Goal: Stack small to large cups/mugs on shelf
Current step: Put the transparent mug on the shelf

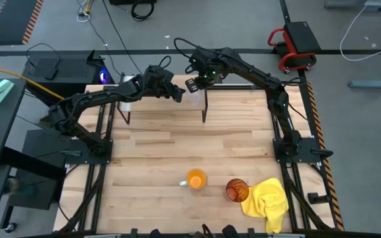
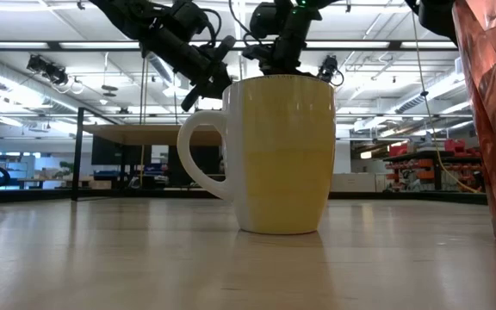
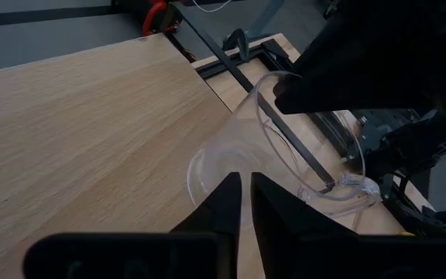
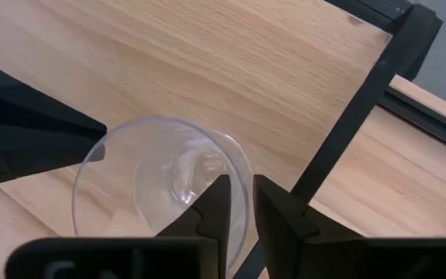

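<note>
The small clear glass cup stands mouth-up at the right end of the shelf, a light-wood board on black legs at the table's far edge. Whether its base rests on the board I cannot tell. My left gripper and my right gripper meet over it from opposite sides, the left one shut and the right one opening. The orange mug stands near the table's near edge with its pale handle to the left. The amber tumbler stands just right of it; both rest on their bases. My left gripper has the glass cup's wall running into the narrow gap between its two fingers, coming slanting down from the table's left. In the right wrist view its dark tip meets the rim. My right gripper is opening at the cup's rim on the side opposite the left gripper. One finger is inside the mouth and one finger outside. It comes from above, pointing down. The cup stays upright.
A yellow cloth lies bunched against the tumbler near the table's near right corner. A black shelf leg runs just beside the cup. Bare plank tabletop lies between the shelf and the mug.
</note>
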`<state>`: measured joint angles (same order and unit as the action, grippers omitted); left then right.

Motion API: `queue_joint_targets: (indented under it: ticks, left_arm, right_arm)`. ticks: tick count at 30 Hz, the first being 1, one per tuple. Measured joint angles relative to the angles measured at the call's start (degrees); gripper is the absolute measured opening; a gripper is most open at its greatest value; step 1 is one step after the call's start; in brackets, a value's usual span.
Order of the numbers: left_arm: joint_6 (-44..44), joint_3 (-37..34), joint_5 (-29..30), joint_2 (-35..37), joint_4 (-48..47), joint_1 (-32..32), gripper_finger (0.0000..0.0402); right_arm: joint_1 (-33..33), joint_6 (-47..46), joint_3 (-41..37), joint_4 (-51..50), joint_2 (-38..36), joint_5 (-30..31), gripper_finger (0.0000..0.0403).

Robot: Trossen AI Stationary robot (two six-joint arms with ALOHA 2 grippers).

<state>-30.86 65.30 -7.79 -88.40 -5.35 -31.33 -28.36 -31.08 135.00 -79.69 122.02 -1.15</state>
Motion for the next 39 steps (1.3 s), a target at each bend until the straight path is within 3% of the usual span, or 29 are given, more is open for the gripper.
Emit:
queue_joint_targets:
  ticks: [14, 25, 31, 34, 39]
  left_arm:
    - [0.03, 0.00, 0.00, 0.00, -0.02, 0.00, 0.0038]
    - [0.45, 0.00, 0.00, 0.00, -0.52, 0.00, 0.0038]
    - [0.49, 0.00, 0.00, 0.00, -0.81, 0.00, 0.0035]
    - [0.61, 0.00, 0.00, 0.00, -1.97, 0.00, 0.0040]
    - [0.65, 0.00, 0.00, -0.02, -2.57, 0.00, 0.0042]
  right_arm:
    - [-0.12, 2.74, 0.00, 0.60, -0.52, 0.01, 0.0086]
    - [-0.13, 7.06, 0.00, 1.04, -6.14, 1.72, 0.0087]
    - [0.15, 13.33, 0.00, -2.43, -11.71, 8.88, 0.0086]
    - [0.14, 16.26, -0.67, -6.66, -13.73, 12.94, 0.0075]
    - [0.13, 18.61, -11.06, -2.44, -18.23, 10.55, 0.0017]
